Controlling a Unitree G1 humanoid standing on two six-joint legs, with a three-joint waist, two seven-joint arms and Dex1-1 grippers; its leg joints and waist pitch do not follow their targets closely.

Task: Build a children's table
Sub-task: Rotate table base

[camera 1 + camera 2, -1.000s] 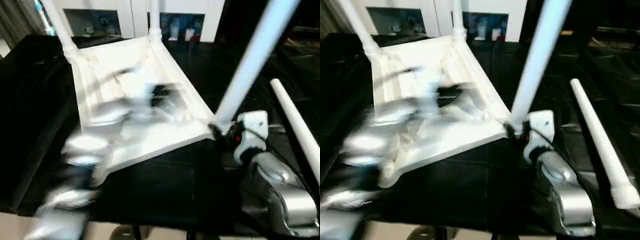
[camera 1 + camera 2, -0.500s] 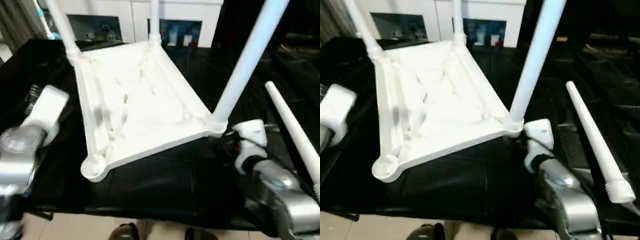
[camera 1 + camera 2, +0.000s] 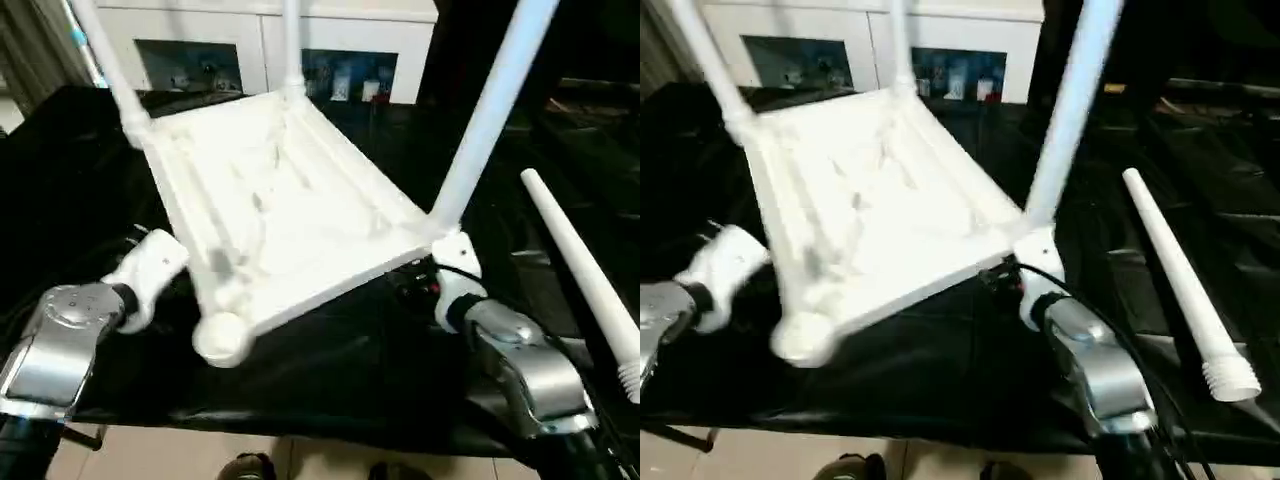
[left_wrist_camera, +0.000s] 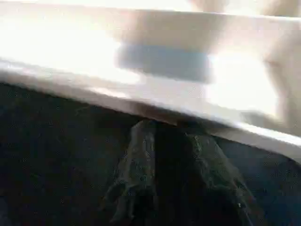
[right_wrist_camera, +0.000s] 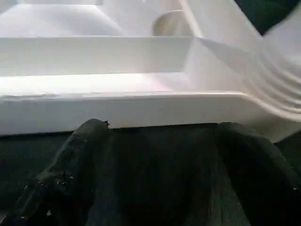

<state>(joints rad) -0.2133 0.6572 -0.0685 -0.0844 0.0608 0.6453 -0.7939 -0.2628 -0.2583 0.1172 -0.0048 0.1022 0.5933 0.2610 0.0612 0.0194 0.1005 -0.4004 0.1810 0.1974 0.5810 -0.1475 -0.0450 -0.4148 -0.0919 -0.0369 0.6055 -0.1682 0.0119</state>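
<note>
Since a second ago, the left gripper [image 4: 167, 136] has swung from over the upturned table top [image 3: 280, 215] out to its edge at 9 o'clock, fingers nearly closed, grasping nothing. Right gripper [image 5: 160, 127] sits spread wide at the 3 o'clock corner. Three legs [image 3: 490, 110] stand fitted; a fourth leg [image 3: 580, 270] lies loose at 3 o'clock. Probably light, stiff, slippery plastic, best gripped by the rim.

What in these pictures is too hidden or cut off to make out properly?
- Tops of the three fitted legs: cut off by the head views' upper edge.
- Left gripper: its fingertips end under the table top's rim, so contact is unclear.
- Items on the background shelves: too small.
- Loose leg: the left eye view's right edge crops its threaded end.
</note>
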